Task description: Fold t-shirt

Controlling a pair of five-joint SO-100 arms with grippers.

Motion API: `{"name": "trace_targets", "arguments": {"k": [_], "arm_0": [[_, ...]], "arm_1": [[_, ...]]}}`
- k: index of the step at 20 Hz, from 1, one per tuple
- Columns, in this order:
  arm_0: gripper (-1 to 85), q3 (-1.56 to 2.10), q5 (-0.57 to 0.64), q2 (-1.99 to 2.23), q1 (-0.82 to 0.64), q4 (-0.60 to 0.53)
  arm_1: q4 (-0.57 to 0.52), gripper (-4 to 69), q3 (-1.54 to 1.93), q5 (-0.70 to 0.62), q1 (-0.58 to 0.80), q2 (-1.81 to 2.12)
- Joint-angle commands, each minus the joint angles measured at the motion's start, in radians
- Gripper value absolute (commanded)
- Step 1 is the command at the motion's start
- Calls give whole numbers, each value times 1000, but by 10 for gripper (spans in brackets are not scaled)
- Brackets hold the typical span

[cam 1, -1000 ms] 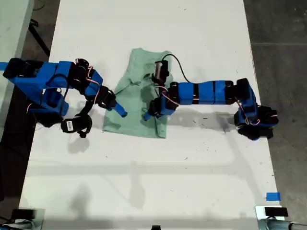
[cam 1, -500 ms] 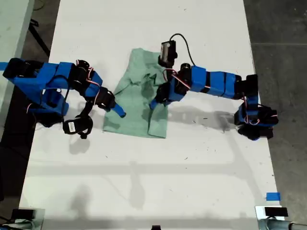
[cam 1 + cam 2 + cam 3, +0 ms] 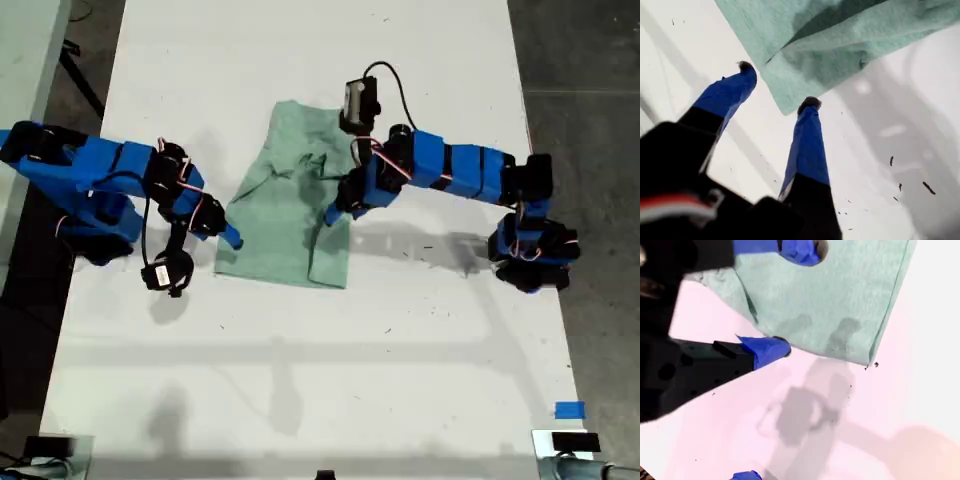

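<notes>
T-shirt: the t-shirt (image 3: 288, 205) lies partly folded on the white table (image 3: 320, 380), near the middle in the exterior view, between the two arms.
First gripper: my first gripper (image 3: 776, 86) is at the shirt's lower corner on the exterior view's left (image 3: 228, 236); its jaws stand apart with nothing between them. One fingertip (image 3: 810, 103) sits right at the cloth's corner, the other just off the edge over bare table.
Second gripper: my second gripper (image 3: 335, 213) is at the shirt's edge on the exterior view's right. Its jaws are partly open and hold nothing; one tip (image 3: 771, 347) is at the cloth's edge, another blue tip over the cloth.
Contact: whether any tip touches the cloth, I cannot tell.
Hidden: the second arm covers part of the shirt's edge on the exterior view's right. The sleeves and neck are lost in the rumpled folds.
</notes>
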Motion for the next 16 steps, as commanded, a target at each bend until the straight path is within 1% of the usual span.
{"name": "trace_targets", "arguments": {"k": [1, 6, 9, 10, 11, 12, 14, 15, 16], "arm_0": [[309, 144, -28, 94, -34, -132], [306, 405, -31, 91, -115, -396], [304, 416, -32, -25, -135, -477], [289, 414, -32, -58, -138, -502], [262, 414, -32, -106, -147, -531], [221, 400, -29, -135, -160, -528], [39, 400, -38, -129, -167, -525], [3, 399, -37, -129, -164, -528], [0, 399, -41, -129, -160, -528]], "arm_1": [[6, 216, 14, -8, 0, 109], [3, 211, 98, 21, -14, 181], [-5, 206, 124, 35, -23, 204], [-5, 204, 124, 38, -25, 204], [-5, 201, 126, 40, -28, 206], [-5, 200, 126, 43, -29, 206], [-6, 197, 127, 46, -32, 206], [-8, 195, 129, 48, -32, 206], [-9, 193, 130, 48, -32, 206]]}}
